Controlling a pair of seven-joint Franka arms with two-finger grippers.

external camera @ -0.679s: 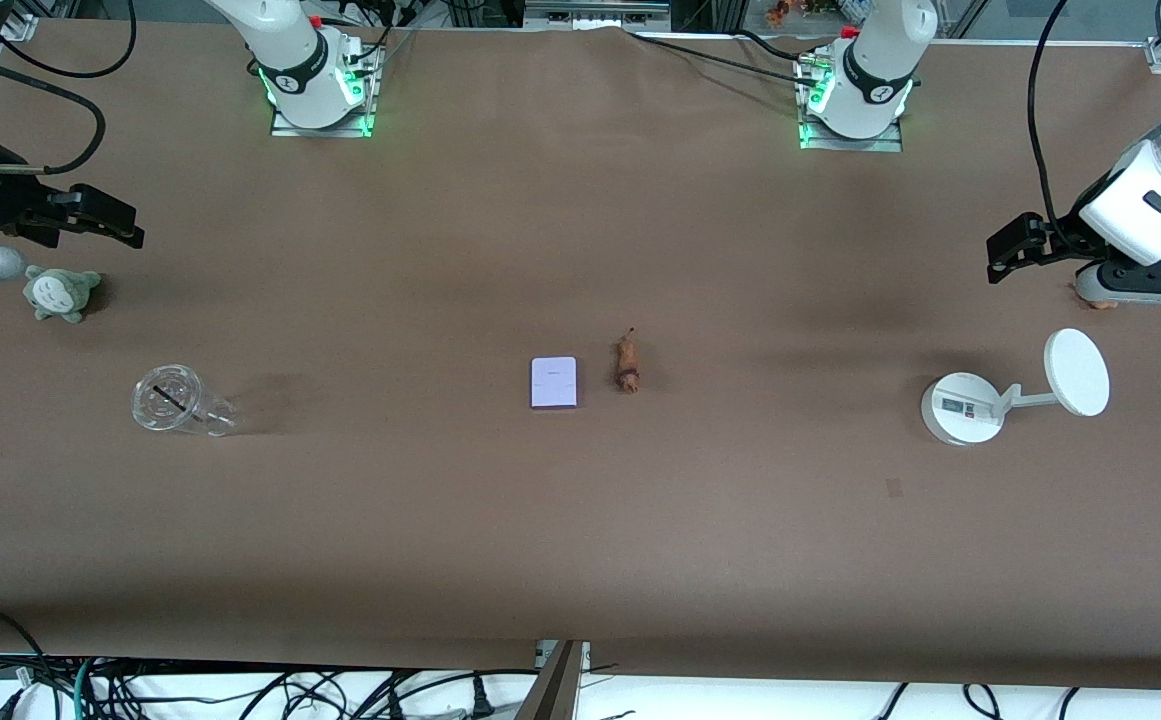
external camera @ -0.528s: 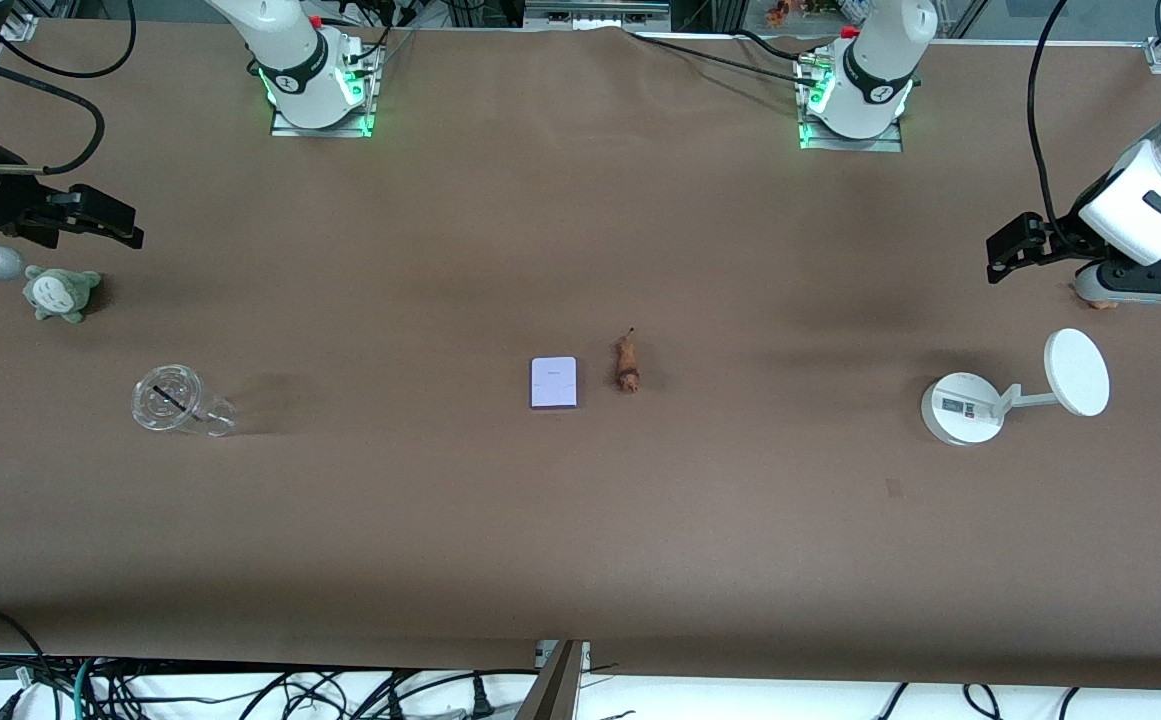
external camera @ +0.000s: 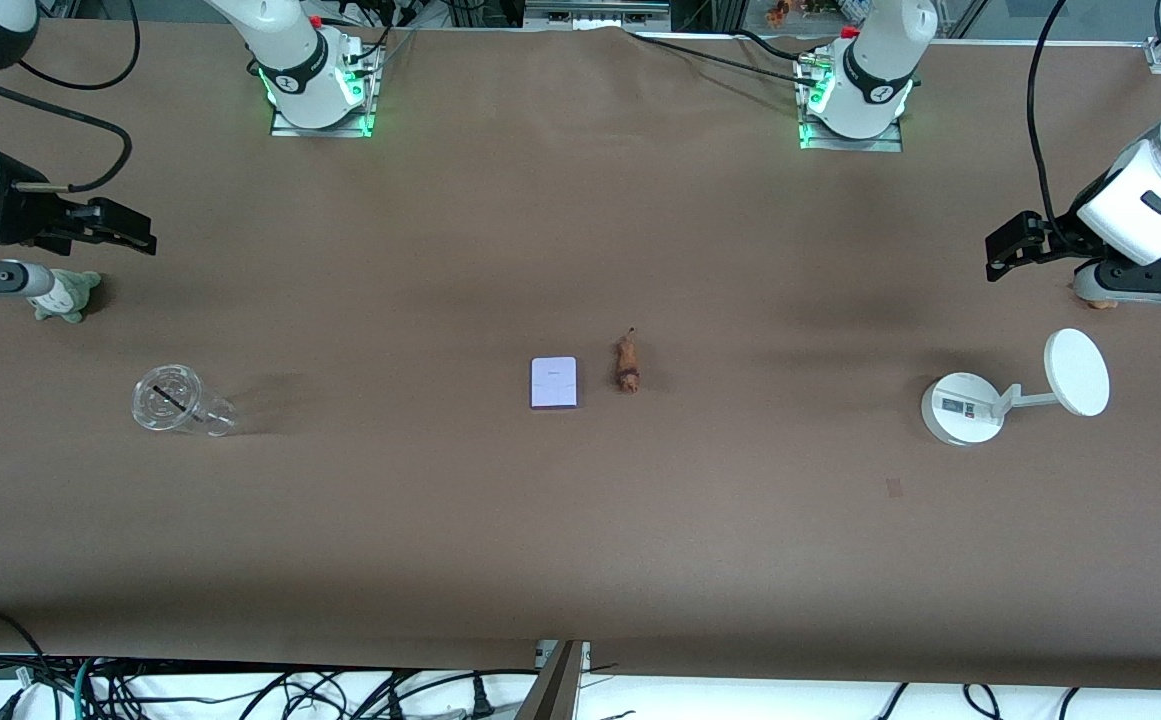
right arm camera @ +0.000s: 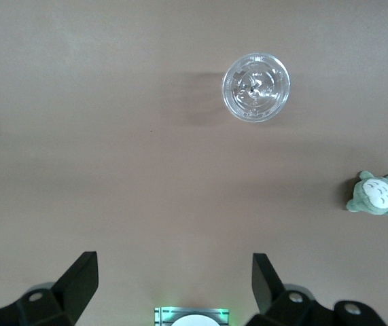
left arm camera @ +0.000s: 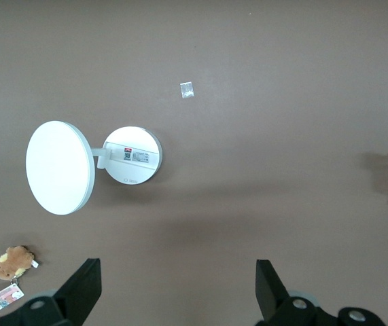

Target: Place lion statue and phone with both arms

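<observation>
Brown tabletop holds the phone (external camera: 553,383) and lion (external camera: 626,364) side by side mid-table, untouched; both the left gripper (external camera: 1006,247) and right gripper (external camera: 128,231) hang released at opposite ends, so reaching inward comes next.

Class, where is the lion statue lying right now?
In the front view, the lion statue lies on the table near its middle, just beside the phone, on the phone's left-arm side; neither gripper is near it.
</observation>
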